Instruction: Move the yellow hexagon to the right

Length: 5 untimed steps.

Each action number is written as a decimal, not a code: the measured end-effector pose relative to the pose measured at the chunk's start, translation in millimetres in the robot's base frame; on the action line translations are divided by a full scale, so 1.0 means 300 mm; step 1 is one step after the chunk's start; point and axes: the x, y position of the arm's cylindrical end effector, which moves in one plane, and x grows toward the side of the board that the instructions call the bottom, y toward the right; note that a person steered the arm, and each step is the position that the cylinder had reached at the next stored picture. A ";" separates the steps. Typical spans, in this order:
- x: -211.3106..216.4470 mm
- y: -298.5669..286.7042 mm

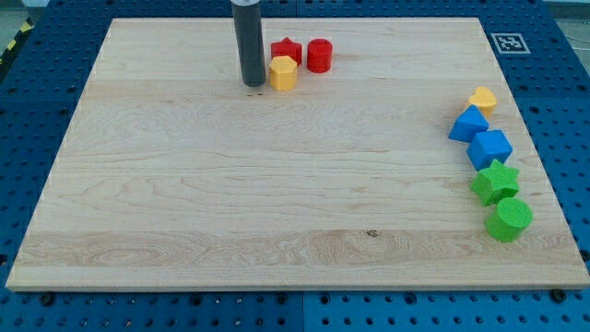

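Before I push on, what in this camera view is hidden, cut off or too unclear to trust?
- My tip: whether it touches the yellow hexagon or leaves a sliver of gap; the angle does not settle it.
- The rod's upper part and the arm: cut off by the view's top edge.
- Red star: its lower part is hidden behind the yellow hexagon.
- Yellow block at the view's right: too small to name its shape.

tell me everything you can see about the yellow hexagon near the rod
The yellow hexagon is a small, chunky block of matte, plastic-looking material, lying flat near the board's top edge. Its top face is paler than its orange-tinted sides. My tip sits right against its left side. The red star is just behind it, seemingly touching; the red cylinder stands to its upper right, apart.
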 end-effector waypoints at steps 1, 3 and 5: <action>0.000 0.049; 0.000 0.176; 0.000 0.337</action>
